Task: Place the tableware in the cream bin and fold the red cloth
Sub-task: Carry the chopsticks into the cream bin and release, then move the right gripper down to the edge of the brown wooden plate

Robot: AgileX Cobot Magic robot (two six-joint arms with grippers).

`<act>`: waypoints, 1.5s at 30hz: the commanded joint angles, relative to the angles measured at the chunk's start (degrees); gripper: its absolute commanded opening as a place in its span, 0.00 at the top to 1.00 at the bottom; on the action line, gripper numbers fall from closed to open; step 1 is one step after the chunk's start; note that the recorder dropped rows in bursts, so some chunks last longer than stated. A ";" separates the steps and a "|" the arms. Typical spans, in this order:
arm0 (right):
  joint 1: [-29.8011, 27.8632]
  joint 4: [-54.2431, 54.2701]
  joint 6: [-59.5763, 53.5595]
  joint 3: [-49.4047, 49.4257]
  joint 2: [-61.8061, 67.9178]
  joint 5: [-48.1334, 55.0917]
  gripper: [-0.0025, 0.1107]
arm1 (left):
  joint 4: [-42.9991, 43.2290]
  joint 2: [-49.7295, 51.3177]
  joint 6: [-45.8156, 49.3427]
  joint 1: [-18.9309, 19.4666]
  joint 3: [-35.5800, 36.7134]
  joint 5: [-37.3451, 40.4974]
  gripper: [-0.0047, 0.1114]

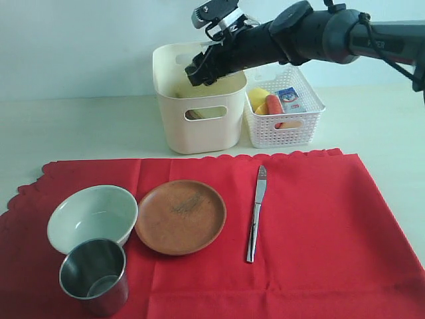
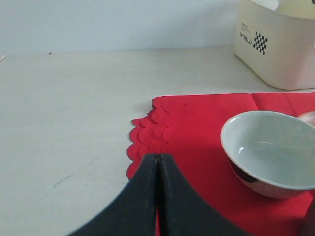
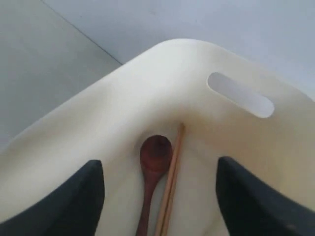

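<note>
Spoon [image 3: 155, 160] and chopsticks [image 3: 171, 177] on cream bin [image 3: 147, 78] floor, seemingly untouched, between released right claw's [image 3: 158, 164] spread fingers [image 3: 64, 196].

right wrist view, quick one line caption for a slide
Open right fingers over the cream bin, wooden spoon and chopsticks lying inside

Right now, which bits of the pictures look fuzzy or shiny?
Right wrist view: the right fingers are blurry, the spoon sharper; left wrist view: the left fingers look soft-edged up close; exterior view: the steel cup gleams with reflections.
</note>
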 commanded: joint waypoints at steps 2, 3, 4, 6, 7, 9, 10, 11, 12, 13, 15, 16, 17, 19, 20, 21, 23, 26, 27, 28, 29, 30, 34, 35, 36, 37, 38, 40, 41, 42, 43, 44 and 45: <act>-0.26 -15.77 15.89 -0.34 -5.46 4.95 0.43 | -0.66 -0.39 -0.01 0.00 0.19 -0.45 0.96; -0.26 -18.50 18.38 -0.34 -6.57 6.80 0.45 | -0.66 -0.39 -0.01 0.00 0.19 -0.45 0.96; -0.26 -20.67 20.32 -0.34 -7.69 8.85 0.47 | -0.66 -0.39 -0.01 0.00 0.19 -0.45 0.96; -0.26 -25.68 24.53 -0.34 -9.89 13.42 0.55 | -0.66 -0.39 -0.01 0.00 0.19 -0.45 0.96; -0.26 -27.50 25.97 -0.34 -10.74 15.28 0.59 | -0.66 -0.39 -0.01 0.00 0.19 -0.45 0.96; -0.26 -31.74 29.35 -0.34 -12.77 19.77 0.68 | -0.66 -0.39 -0.01 0.00 0.19 -0.45 0.96; -0.26 -33.89 30.90 -0.34 -13.52 21.36 0.73 | -0.66 -0.39 -0.01 0.00 0.19 -0.45 0.96; -0.26 -36.00 33.55 -0.34 -14.35 23.22 0.78 | -0.66 -0.39 -0.01 0.00 0.19 -0.45 0.96; -0.26 -37.87 35.79 -0.34 -15.12 24.85 0.82 | -0.66 -0.39 -0.01 0.00 0.19 -0.45 0.96; -0.26 -39.24 37.53 -0.34 -15.65 26.09 0.85 | -0.66 -0.39 -0.01 0.00 0.19 -0.45 0.96; -0.26 -42.40 41.70 -0.34 -16.69 29.12 0.91 | -0.66 -0.39 -0.01 0.00 0.19 -0.45 0.96; -0.26 -43.52 43.44 -0.34 -17.17 30.27 0.94 | -0.66 -0.39 -0.01 0.00 0.19 -0.45 0.96; -0.26 -44.36 44.70 -0.34 -17.59 31.19 0.96 | -0.66 -0.39 -0.01 0.00 0.19 -0.45 0.96; -0.26 -45.83 47.90 -0.34 -18.45 32.88 0.98 | -0.66 -0.39 -0.01 0.00 0.19 -0.45 0.96; -0.26 -46.25 49.13 -0.24 -18.57 33.45 0.98 | -0.66 -0.39 -0.01 0.00 0.19 -0.45 0.96; -0.26 -46.48 50.57 0.03 -19.14 34.02 0.98 | -0.66 -0.39 -0.01 0.00 0.19 -0.45 0.96; -0.26 -46.61 52.54 1.18 -20.16 34.15 0.98 | -0.66 -0.39 -0.01 0.00 0.19 -0.45 0.96; -0.26 -46.61 53.93 4.60 -22.61 33.53 0.98 | -0.66 -0.39 -0.01 0.00 0.19 -0.45 0.96; -0.26 -46.61 53.93 6.25 -23.56 33.13 0.98 | -0.66 -0.39 -0.01 0.00 0.19 -0.45 0.96; -0.26 -46.61 53.93 8.03 -24.50 32.66 0.98 | -0.66 -0.39 -0.01 0.00 0.19 -0.45 0.96; -0.26 -46.61 53.93 9.95 -25.33 32.18 0.98 | -0.66 -0.39 -0.01 0.00 0.19 -0.45 0.96; -0.26 -46.61 53.93 11.91 -26.55 31.67 0.98 | -0.66 -0.39 -0.01 0.00 0.19 -0.45 0.96; -0.26 -45.98 54.05 19.00 -29.95 29.40 0.98 | -0.66 -0.39 -0.01 0.00 0.19 -0.45 0.96; -0.26 -45.72 54.23 20.28 -30.70 29.29 0.98 | -0.66 -0.39 -0.01 0.00 0.19 -0.45 0.96; -0.26 -45.61 54.42 21.68 -31.40 29.29 0.98 | -0.66 -0.39 -0.01 0.00 0.19 -0.45 0.96; -0.26 -44.93 54.42 23.02 -32.05 29.39 0.98 | -0.66 -0.39 -0.01 0.00 0.19 -0.45 0.96; -0.26 -44.33 54.42 24.05 -32.56 29.50 0.98 | -0.66 -0.39 -0.01 0.00 0.19 -0.45 0.96; -0.26 -43.68 54.32 26.47 -33.61 29.50 0.98 | -0.66 -0.39 -0.01 0.00 0.19 -0.45 0.96; -0.26 -43.05 54.10 27.52 -33.93 29.50 0.98 | -0.66 -0.39 -0.01 0.00 0.19 -0.45 0.96; -0.26 -42.08 53.15 28.50 -33.94 29.77 0.98 | -0.66 -0.39 -0.01 0.00 0.19 -0.45 0.96; -0.26 -40.50 51.78 29.37 -33.94 29.93 0.98 | -0.66 -0.39 -0.01 0.00 0.19 -0.45 0.96; -0.26 -38.36 49.98 30.10 -33.82 29.93 0.98 | -0.66 -0.39 -0.01 0.00 0.19 -0.45 0.96; -0.26 -35.99 47.96 30.55 -33.51 29.79 0.98 | -0.66 -0.39 -0.01 0.00 0.19 -0.45 0.96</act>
